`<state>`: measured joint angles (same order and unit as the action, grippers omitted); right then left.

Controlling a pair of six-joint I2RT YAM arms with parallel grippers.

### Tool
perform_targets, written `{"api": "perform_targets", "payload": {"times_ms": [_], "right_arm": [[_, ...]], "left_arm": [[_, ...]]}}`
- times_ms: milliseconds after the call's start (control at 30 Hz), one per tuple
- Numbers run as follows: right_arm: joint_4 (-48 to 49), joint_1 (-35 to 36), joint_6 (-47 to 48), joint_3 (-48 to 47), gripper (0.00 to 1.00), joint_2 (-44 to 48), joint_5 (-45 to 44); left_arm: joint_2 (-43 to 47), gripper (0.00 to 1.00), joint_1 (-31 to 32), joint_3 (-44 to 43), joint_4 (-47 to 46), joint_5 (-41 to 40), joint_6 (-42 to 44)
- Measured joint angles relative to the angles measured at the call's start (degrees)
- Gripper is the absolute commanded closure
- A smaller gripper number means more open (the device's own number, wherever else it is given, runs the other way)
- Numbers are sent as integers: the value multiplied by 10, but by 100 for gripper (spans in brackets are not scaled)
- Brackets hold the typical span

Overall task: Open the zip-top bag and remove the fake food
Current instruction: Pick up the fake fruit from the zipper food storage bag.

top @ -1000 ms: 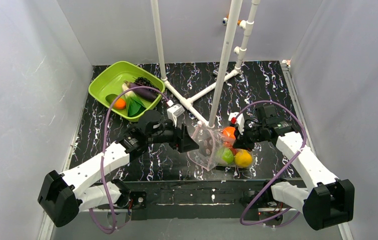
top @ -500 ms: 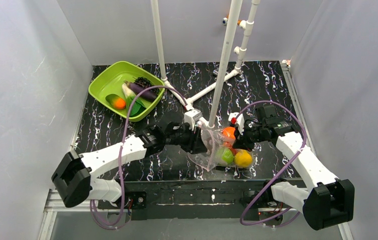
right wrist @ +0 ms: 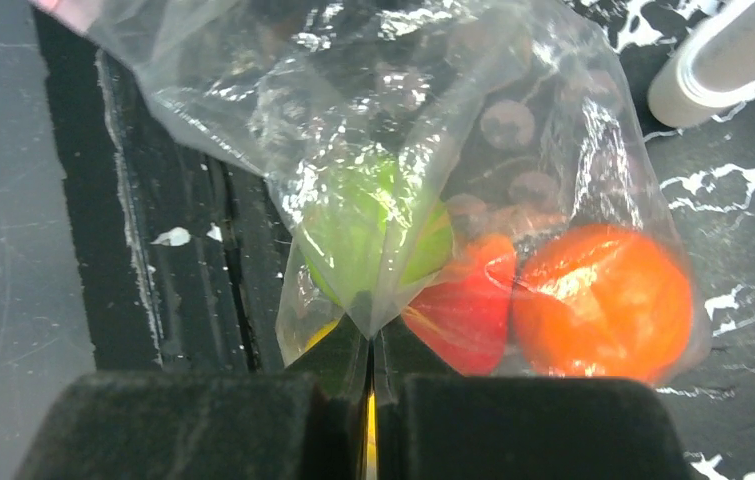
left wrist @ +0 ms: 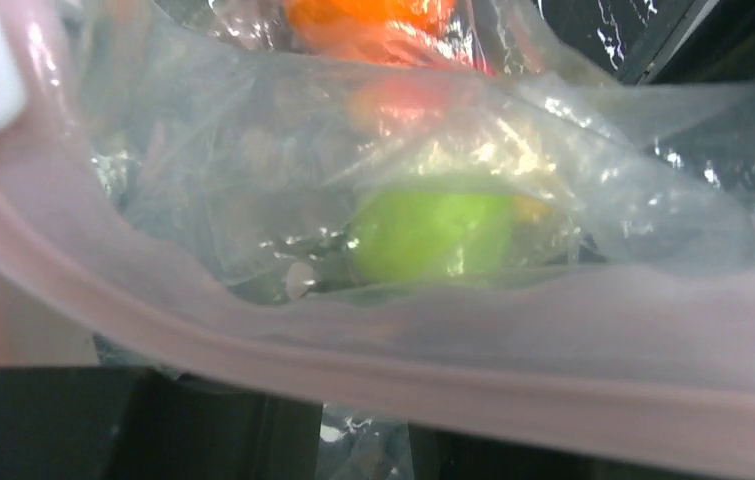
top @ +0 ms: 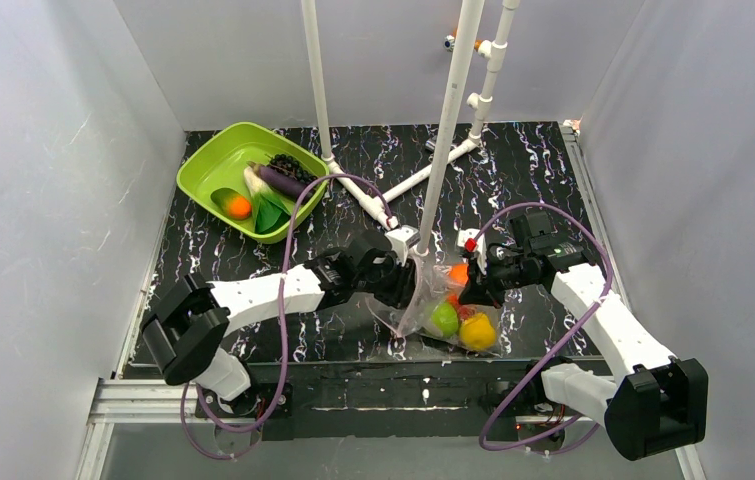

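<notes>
Lying toward the near edge of the worktop [top: 543, 180], the zip-top bag [top: 423, 305] slumps between the two arms. Inside the bag sit a green apple [right wrist: 353, 230], a lemon [top: 478, 332], an orange [right wrist: 603, 300] and a red piece [right wrist: 468, 312].

The right pincer [right wrist: 371, 345] is clenched on a fold of clear film at the bag's right side, its fingers pressed together with the plastic pinched between them.

The left pincer [top: 411, 288] is at the bag's left side, at its mouth. The pink zip strip [left wrist: 353, 362] runs across the left wrist view, very close and blurred. The fingers show dark below it, with a gap between them, but how far this pincer is released or clenched cannot be told.

Well apart from the bag, far to its left, a lime-green tray [top: 203, 160] holds an eggplant [top: 283, 182], grapes [top: 289, 162], a small orange fruit [top: 239, 207] and a leafy vegetable [top: 269, 213].
</notes>
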<state>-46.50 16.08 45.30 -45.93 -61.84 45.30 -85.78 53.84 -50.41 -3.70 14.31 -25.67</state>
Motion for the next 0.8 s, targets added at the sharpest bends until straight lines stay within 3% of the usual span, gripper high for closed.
{"api": "perform_targets", "payload": {"times_ms": [333, 633, 800], "right_arm": [[-13, 2, 27, 0, 99, 0, 38], [-2, 13, 26, -5, 99, 0, -13], [-10, 22, 32, -38, 99, -8, -37]], "left_arm": [[-38, 65, 0, 0, -68, 10, -16], [-76, 51, 0, 2, -94, 63, -22], [-81, 48, 0, 12, -142, 113, -38]]}}
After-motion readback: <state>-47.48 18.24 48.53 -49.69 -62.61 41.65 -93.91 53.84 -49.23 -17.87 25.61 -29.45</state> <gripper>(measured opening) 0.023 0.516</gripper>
